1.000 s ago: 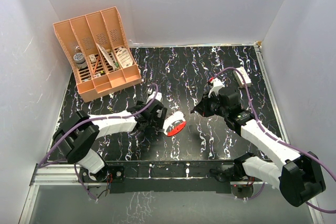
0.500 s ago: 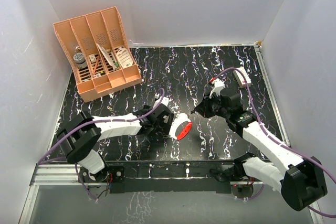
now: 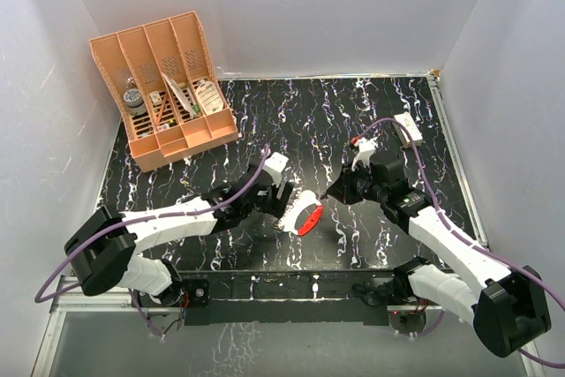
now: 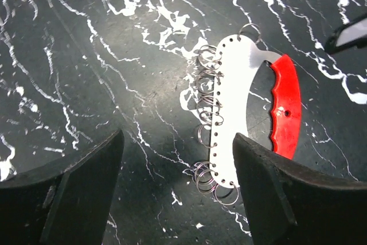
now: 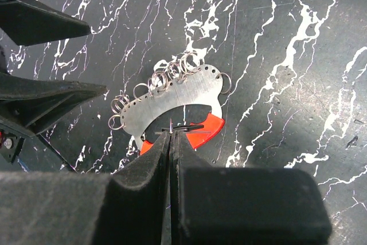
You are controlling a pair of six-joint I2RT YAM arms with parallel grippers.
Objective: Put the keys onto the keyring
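Lying flat: the keyring (image 4: 229,107) is laid on the black marbled table (image 3: 221,130), near its middle and toward the near edge, between the two grippers. Its red crescent is turned right and its row of small wire loops left.
Left gripper (image 4: 178,190): the jaws are spread wide and nothing is clasped. The keyring's end is framed between the fingers, close against one of them; whether it is touched cannot be told.
Right gripper (image 5: 171,137): the fingers are pressed fully together, and a thin dark sliver, taken to be the keys (image 5: 184,128), is pinched at their tips. It is held well above the table, off to the right of the keyring's far end.
Reason for the layout: the keyring is judged to be left flat so that the loops are exposed from above. The open jaws are judged to be placed around it so that it can be pinned against sliding.
Step in hand: the pinched piece is judged to be held ready for threading, which is not yet done.
Orange organiser (image 3: 177,130): it is kept at the far left, well apart from the work.
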